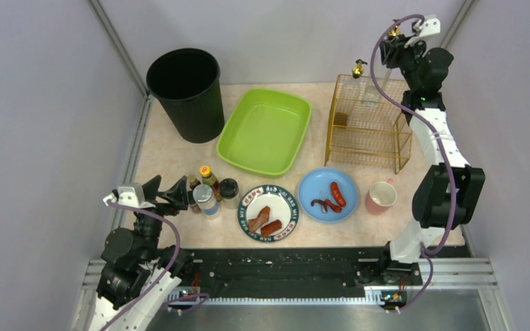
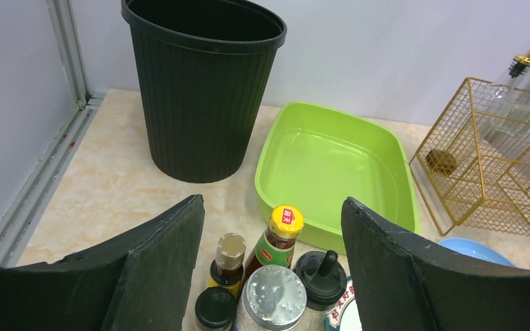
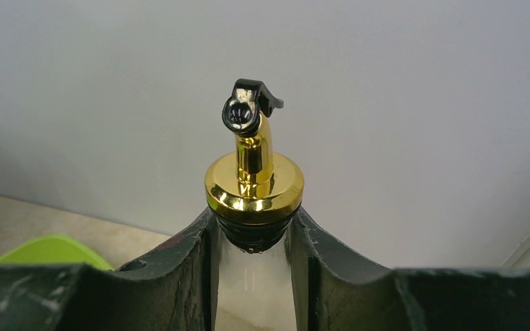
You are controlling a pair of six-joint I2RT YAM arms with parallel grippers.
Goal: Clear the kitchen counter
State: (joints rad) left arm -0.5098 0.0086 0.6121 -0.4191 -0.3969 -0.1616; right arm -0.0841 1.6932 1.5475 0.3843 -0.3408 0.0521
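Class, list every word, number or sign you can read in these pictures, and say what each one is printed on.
No text can be read for certain.
On the yellow cap: a red mark, too blurred.
On the sauce bottle label: print too small.
Round the patterned plate rim: characters, too small.
On the oil bottle: no print shows.

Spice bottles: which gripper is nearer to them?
Left. The left gripper sits open just beside the spice bottles, on their left. The right gripper is far off at the back right, shut on a glass pourer bottle by the gold wire rack.
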